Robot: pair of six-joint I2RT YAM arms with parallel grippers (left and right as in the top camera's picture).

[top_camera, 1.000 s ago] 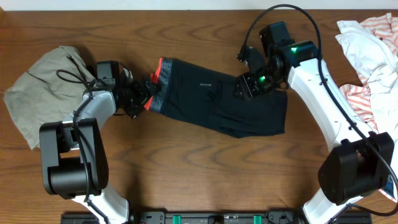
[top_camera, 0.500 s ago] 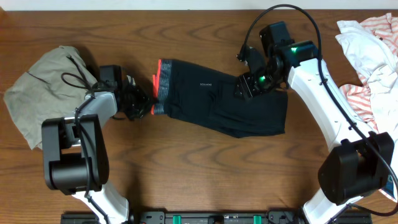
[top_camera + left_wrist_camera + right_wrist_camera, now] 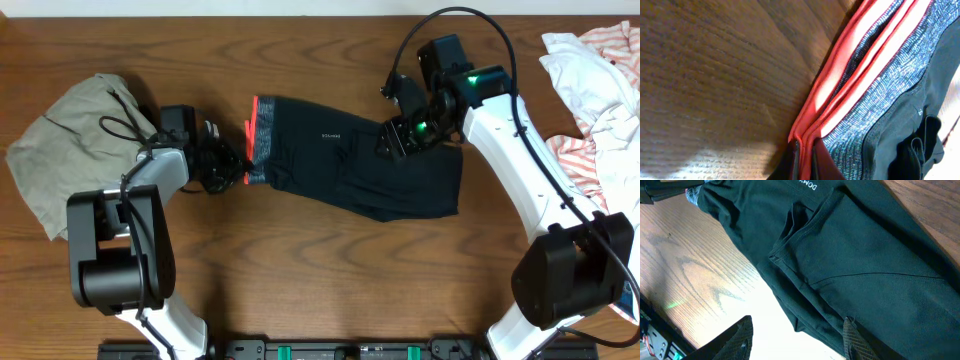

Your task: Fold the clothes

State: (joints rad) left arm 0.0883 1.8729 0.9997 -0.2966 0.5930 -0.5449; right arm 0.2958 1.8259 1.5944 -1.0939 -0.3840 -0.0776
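Where the arms are rooted: the near edge of the table [image 3: 300, 285], one on each side, both reaching away over the wood.
Left gripper [image 3: 232, 168]: low at the left end of the leggings [image 3: 350, 170], fingers [image 3: 787, 165] pressed together on the red-edged corner of the waistband [image 3: 262, 140].
Left wrist view only: the red trim in doubled lines with the grey speckled band beside it, and the pinch at the very foot of the frame.
Leggings: mid-table, folded into one black slab lying aslant, waistband to the left.
Right gripper [image 3: 395, 140]: over the upper right part of the leggings, fingers [image 3: 742, 340] spread apart.
Right wrist view only: a seam and a fold ridge in the black cloth; one finger over bare wood, the other over cloth. Whether they touch, I cannot tell.
Overhead only: khaki garment [image 3: 65, 140] heaped beside the left arm; white and striped garments [image 3: 590, 80] at the far right corner, well apart from the leggings.
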